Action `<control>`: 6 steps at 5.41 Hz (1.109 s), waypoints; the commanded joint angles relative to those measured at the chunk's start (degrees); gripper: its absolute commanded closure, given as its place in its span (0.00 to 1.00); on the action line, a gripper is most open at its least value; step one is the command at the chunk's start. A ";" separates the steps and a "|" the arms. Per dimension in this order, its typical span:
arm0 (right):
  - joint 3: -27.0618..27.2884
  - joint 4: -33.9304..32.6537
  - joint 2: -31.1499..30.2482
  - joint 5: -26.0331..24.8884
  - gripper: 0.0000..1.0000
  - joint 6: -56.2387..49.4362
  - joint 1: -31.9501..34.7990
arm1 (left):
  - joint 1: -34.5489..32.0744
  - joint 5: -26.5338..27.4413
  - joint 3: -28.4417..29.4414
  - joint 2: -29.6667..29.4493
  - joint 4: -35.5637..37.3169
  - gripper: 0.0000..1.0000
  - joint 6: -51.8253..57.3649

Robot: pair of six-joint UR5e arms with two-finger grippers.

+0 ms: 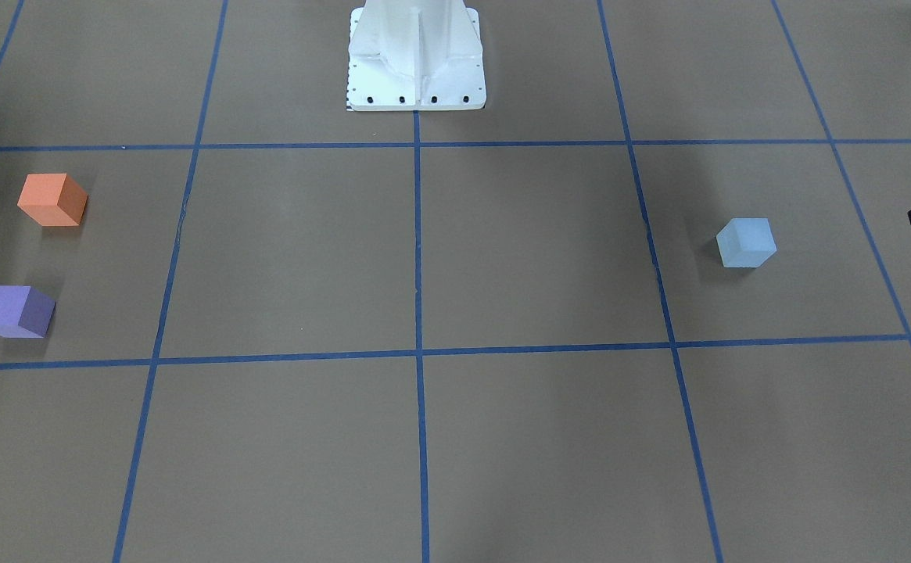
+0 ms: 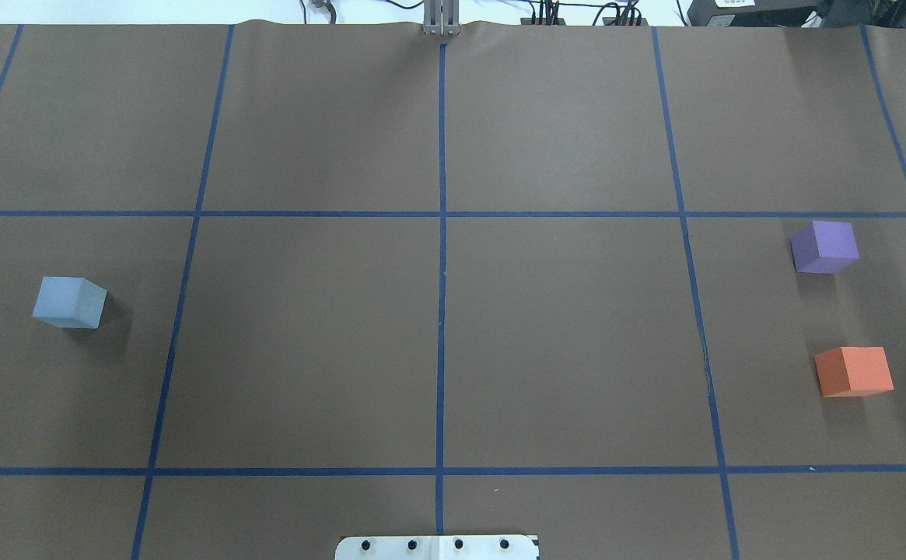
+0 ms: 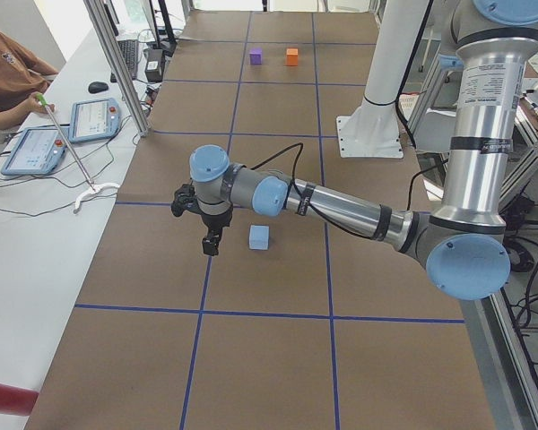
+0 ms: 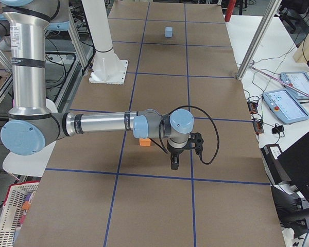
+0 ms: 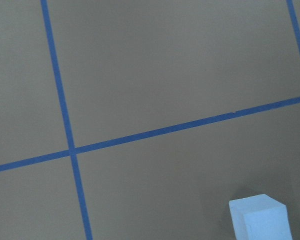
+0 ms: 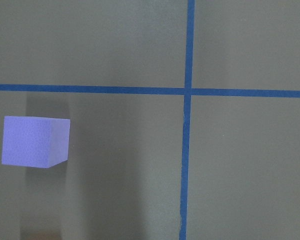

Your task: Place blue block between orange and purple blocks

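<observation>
The light blue block [image 1: 746, 243] sits alone on the brown table on the robot's left side; it also shows in the overhead view [image 2: 69, 302] and at the bottom right of the left wrist view [image 5: 260, 217]. The orange block [image 2: 854, 371] and the purple block [image 2: 824, 246] sit on the robot's right side with a gap between them. My left gripper [image 3: 211, 244] hangs above the table just beside the blue block [image 3: 259, 236], apart from it. My right gripper [image 4: 175, 163] hangs near the orange block [image 4: 144, 142]. I cannot tell whether either gripper is open or shut.
The white robot base [image 1: 416, 70] stands at the table's middle edge. Blue tape lines [image 2: 441, 311] divide the table into squares. An operator [image 3: 9, 72] and tablets [image 3: 63, 134] are at a side bench, behind a metal post [image 3: 117, 63].
</observation>
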 commanded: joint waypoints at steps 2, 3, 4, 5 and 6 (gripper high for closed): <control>0.07 0.00 0.05 0.08 0.00 -0.21 0.00 | 9.62 0.26 -0.47 3.95 -18.24 0.00 -25.60; 0.07 0.00 0.23 0.08 0.00 -0.39 0.00 | 14.55 5.06 -0.47 6.16 -26.27 0.00 -34.24; 0.15 0.09 0.23 0.08 0.00 -0.39 0.00 | 19.65 10.41 -0.47 6.45 -27.65 0.00 -40.51; 0.07 0.00 0.23 0.08 0.00 -0.48 0.00 | 22.22 12.64 -0.47 6.36 -27.67 0.00 -43.27; 0.15 0.00 0.05 0.08 0.00 -0.48 0.00 | 25.29 15.71 -0.38 6.54 -27.49 0.00 -44.08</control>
